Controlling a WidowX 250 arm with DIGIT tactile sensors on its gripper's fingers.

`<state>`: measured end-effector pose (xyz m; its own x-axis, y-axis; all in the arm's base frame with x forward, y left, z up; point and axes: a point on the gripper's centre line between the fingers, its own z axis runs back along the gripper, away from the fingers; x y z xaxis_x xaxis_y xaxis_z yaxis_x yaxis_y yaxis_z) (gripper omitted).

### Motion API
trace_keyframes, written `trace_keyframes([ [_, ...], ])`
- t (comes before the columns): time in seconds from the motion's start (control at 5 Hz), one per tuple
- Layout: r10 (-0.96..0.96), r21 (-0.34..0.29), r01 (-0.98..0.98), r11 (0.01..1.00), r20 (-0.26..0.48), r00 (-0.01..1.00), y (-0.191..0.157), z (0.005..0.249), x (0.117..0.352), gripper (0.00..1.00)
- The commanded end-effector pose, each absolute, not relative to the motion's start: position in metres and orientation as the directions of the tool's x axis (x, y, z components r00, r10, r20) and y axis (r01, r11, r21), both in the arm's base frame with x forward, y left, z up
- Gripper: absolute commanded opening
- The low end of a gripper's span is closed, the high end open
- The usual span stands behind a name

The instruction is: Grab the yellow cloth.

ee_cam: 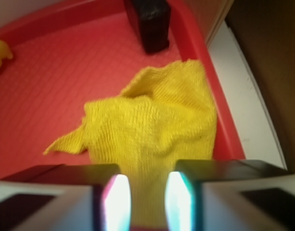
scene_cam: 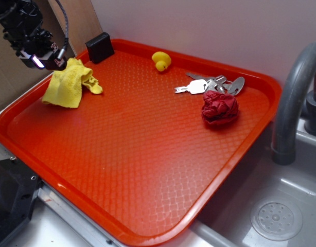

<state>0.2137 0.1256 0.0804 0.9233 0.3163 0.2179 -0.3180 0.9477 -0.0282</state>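
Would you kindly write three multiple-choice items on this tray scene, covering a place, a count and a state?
1. Where does the duck sit?
A. near the tray's far rim
B. on the cloth
C. in the sink

2. How many yellow things are on the tray?
A. one
B. two
C. four

3. How is the cloth?
A. folded flat, untouched
B. draped over the faucet
C. lying rumpled below the open jaws

Key: 1 A, the duck is close to the back rim, beyond the keys. 2 B, only cloth and duck are yellow. 3 C, the wrist view shows cloth lying rumpled below the open jaws of the gripper.
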Motion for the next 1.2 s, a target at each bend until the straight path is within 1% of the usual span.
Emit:
trace_keyframes([
  [0.0,0.307,-0.009,-0.314,0.949,0.248,0.919,0.128,0.073,0.226,1.00],
  [0.2,0.312,-0.005,-0.320,0.947,0.240,0.919,0.128,0.067,0.232,1.00],
  [0.4,0.302,0.002,-0.313,0.950,0.251,0.920,0.128,0.057,0.242,1.00],
  [0.6,0.263,0.033,-0.275,0.961,0.205,0.943,0.124,0.027,0.244,1.00],
  [0.8,0.267,0.040,-0.277,0.960,0.162,0.950,0.125,0.009,0.231,1.00],
  [1.0,0.272,0.043,-0.280,0.959,0.146,0.951,0.126,-0.001,0.230,1.00],
])
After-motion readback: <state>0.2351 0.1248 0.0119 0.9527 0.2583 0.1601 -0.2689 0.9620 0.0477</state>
